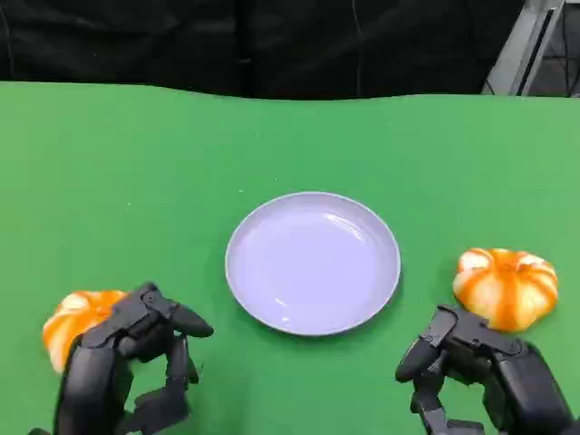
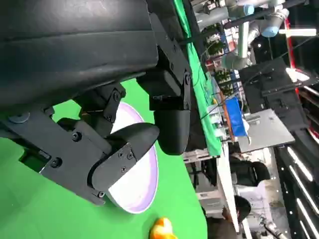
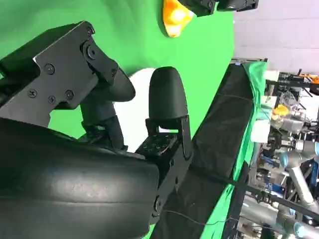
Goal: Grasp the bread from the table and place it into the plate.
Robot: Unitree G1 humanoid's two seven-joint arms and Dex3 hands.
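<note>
Two orange-and-white pumpkin-shaped breads lie on the green table. The left bread (image 1: 74, 319) sits at the near left, partly hidden behind my left hand (image 1: 131, 362), which stands right beside it with fingers nearly closed and empty. The right bread (image 1: 506, 286) lies at the near right, just beyond my right hand (image 1: 476, 367), also nearly closed and empty. An empty white plate (image 1: 313, 263) rests between them at the table's middle. The left wrist view shows the plate (image 2: 142, 186) and the right bread (image 2: 162, 229) past my fingers (image 2: 127, 144). The right wrist view shows the left bread (image 3: 174, 15).
The green table (image 1: 136, 163) stretches wide and bare behind the plate, up to a black curtain (image 1: 272, 45) at its far edge. A grey metal frame (image 1: 530, 45) stands at the far right corner.
</note>
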